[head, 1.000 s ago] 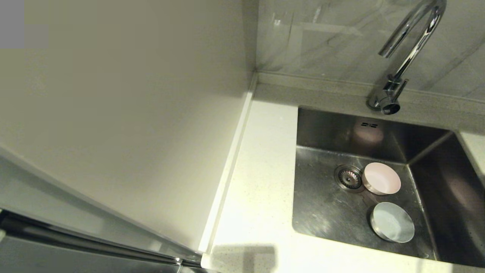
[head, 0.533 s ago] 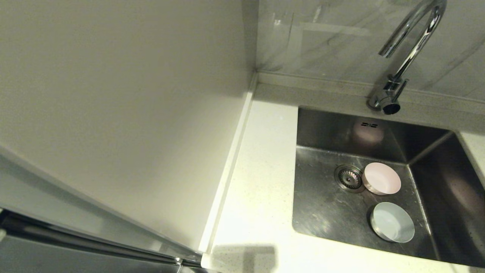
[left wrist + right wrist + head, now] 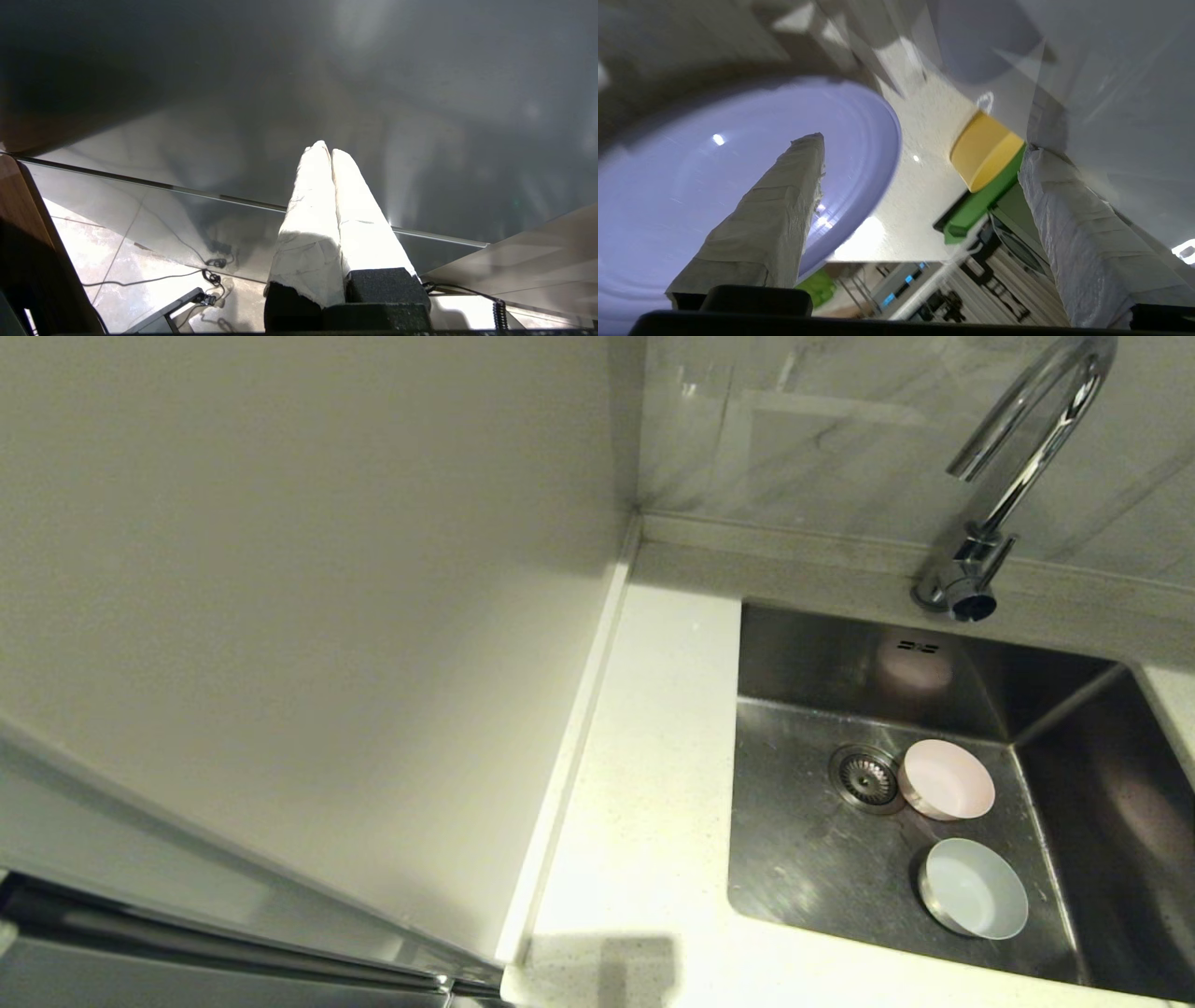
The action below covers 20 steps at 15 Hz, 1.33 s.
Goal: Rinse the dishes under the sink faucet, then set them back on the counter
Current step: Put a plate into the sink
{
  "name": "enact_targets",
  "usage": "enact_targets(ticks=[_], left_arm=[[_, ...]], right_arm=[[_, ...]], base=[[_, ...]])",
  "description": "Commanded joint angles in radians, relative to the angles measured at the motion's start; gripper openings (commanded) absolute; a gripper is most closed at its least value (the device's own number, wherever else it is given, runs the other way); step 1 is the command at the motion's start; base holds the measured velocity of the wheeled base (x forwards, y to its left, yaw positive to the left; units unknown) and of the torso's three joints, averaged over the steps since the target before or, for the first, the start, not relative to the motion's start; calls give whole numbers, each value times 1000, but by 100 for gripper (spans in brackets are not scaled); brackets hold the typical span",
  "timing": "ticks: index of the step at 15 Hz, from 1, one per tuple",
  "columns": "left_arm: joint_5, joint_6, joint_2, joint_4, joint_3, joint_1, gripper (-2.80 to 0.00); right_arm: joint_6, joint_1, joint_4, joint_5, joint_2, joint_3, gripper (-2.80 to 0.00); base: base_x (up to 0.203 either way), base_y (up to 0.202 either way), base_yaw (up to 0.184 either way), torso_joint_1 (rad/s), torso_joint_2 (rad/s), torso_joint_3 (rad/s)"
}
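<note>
Steel sink holds your pink bowl beside the drain and blue-white bowl nearer; lilac plate lies on the counter under the spread-jawed right gripper; left gripper parked, fingers pressed together.

Warm, dim light fills the head view; a soft square shadow lies on the counter and highlights gleam on the faucet. Beyond the right hand, the lilac plate smears, perhaps from motion. The left hand's fingers glare white.
</note>
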Motion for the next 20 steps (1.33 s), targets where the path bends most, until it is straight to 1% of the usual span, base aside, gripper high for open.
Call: enact_targets(ticks=[1,3,6,9,11,12,14,16,17,18,19,20], left_arm=[[2,0,0,0,3,0,-280],[0,0,0,-1,3,0,-280],[0,0,0,0,3,0,-280],[0,0,0,-1,3,0,-280],[0,0,0,0,3,0,-280],[0,0,0,-1,3,0,-280],[0,0,0,-1,3,0,-280],[0,0,0,-1,3,0,-280],[0,0,0,0,3,0,-280],[0,0,0,-1,3,0,-280],[0,0,0,0,3,0,-280],[0,0,0,-1,3,0,-280]], right_arm=[[-67,-46,3,-2,-27,33,0],[-108,-61,7,0,-66,78,0],[-124,-69,28,-1,-116,146,0],[-137,-83,83,-1,-145,151,0],[-164,-84,134,-1,-167,152,0],[-195,-84,157,-1,-181,153,0],[-297,-94,231,-2,-210,150,0],[-441,-103,301,1,-222,143,0],[-527,-104,312,18,-223,146,0],[-617,-104,316,78,-219,151,0],[-673,-104,318,163,-206,164,0],[-706,-104,319,260,-192,175,0]], base=[[0,0,0,0,0,0],[0,0,0,0,0,0],[0,0,0,0,0,0],[0,0,0,0,0,0],[0,0,0,0,0,0],[0,0,0,0,0,0],[0,0,0,0,0,0],[0,0,0,0,0,0],[0,0,0,0,0,0],[0,0,0,0,0,0],[0,0,0,0,0,0],[0,0,0,0,0,0]])
